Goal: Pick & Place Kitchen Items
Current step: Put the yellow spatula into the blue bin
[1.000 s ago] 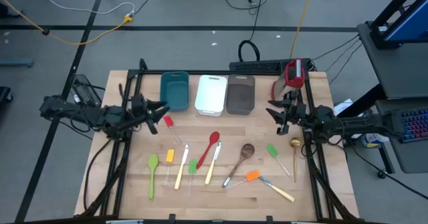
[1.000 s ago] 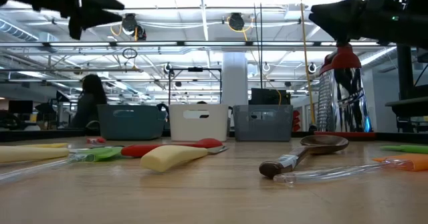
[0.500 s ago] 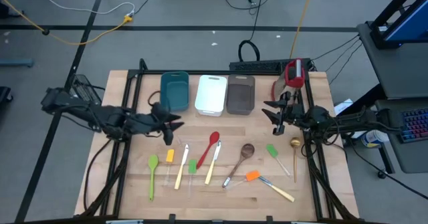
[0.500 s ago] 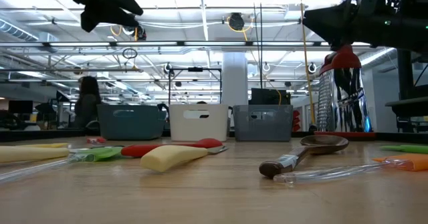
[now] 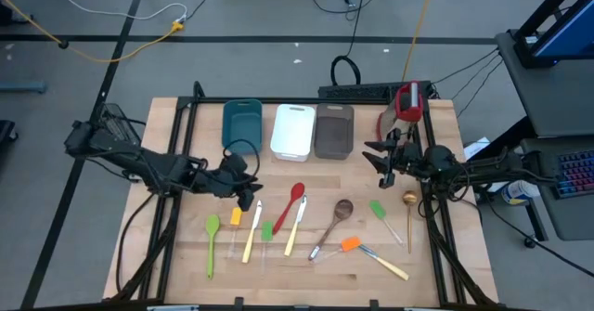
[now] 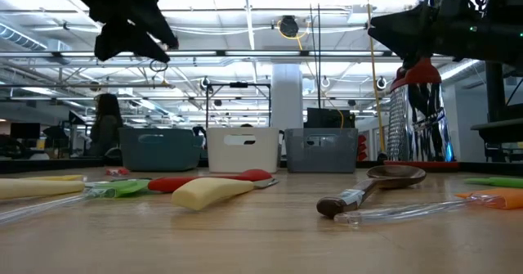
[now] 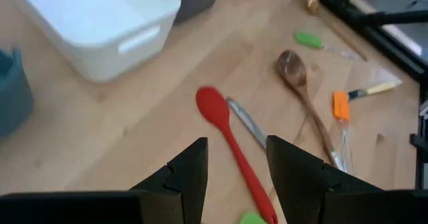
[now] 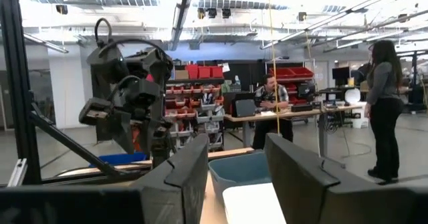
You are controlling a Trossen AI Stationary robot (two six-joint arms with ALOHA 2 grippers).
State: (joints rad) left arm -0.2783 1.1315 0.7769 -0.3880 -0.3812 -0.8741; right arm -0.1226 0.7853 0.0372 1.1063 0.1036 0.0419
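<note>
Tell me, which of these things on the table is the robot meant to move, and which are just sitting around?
To move:
red spoon
wooden spoon
green spoon
orange spatula
gold spoon
pale-handled knife

Just there:
teal tray
white tray
grey-brown tray
red-and-white upright object

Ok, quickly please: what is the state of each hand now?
Left hand: open, holding nothing, above the table to the left of the red spoon.
Right hand: open, holding nothing.
</note>
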